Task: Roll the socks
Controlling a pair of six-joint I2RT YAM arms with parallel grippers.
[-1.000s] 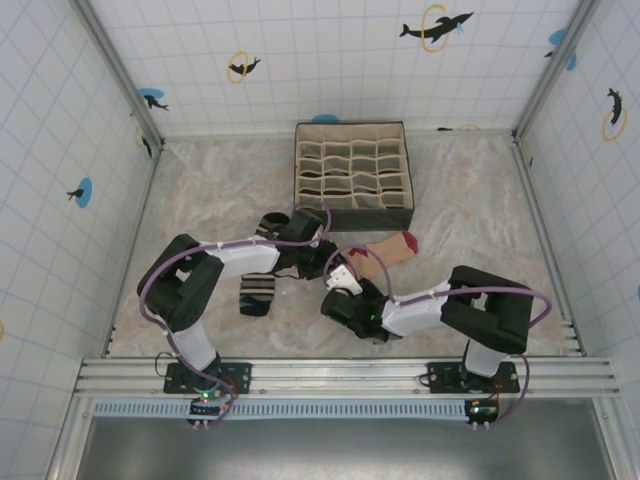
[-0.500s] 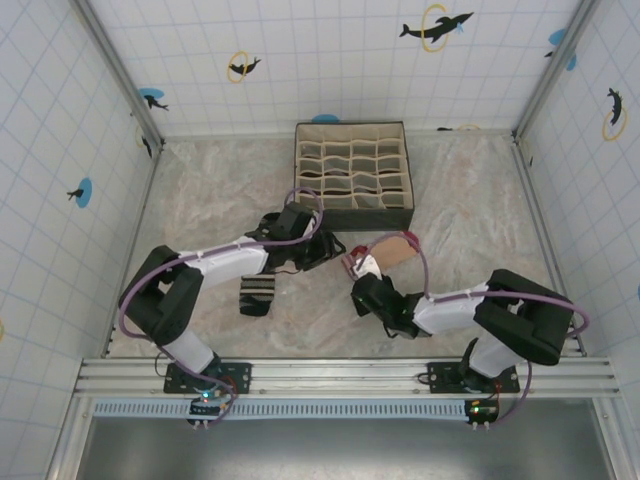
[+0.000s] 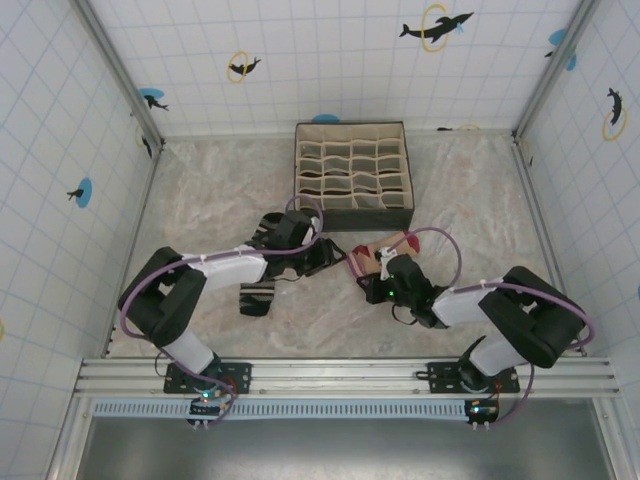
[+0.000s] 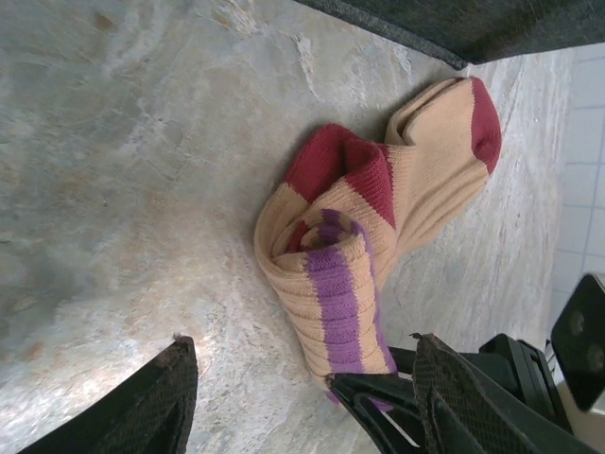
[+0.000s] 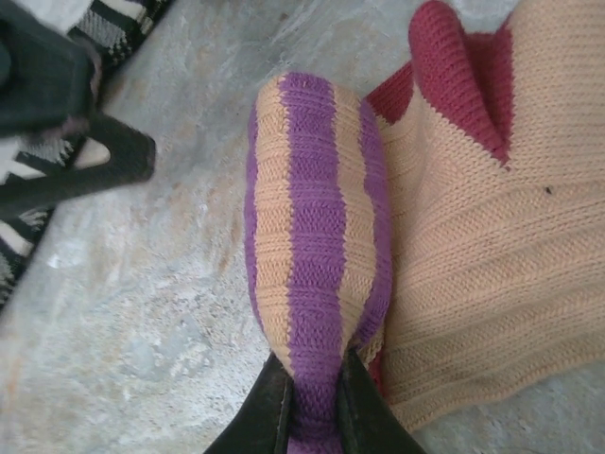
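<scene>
The right end effector is pinching the rolled, purple-banded end of the peach sock. Its fingers are closing fully onto the fabric, with nothing but cloth between them. The left end effector is standing wide apart and gripping nothing. It is facing that same rolled end from the opposite side, and whether either of its fingers is touching the cloth cannot be told.

Beyond the right end effector the rest of the peach sock is lying flat, its dark red heel patch just past the roll and its dark red toe pointing away. The black sock with pale stripes is lying behind the left end effector, well apart from the peach one.

Both socks are resting on a marbled grey-beige counter. White gridded walls carrying blue dolphin stickers and yellow rings are enclosing it on three sides, and a metal rail is running along the near edge.

A dark-sided compartment box is sitting beyond both end effectors, close to the peach sock's toe but not touching it.

The left arm is covering the black sock's upper part. The right fingers are hiding the very tip of the roll. What the box cells are holding is too small to make out.
</scene>
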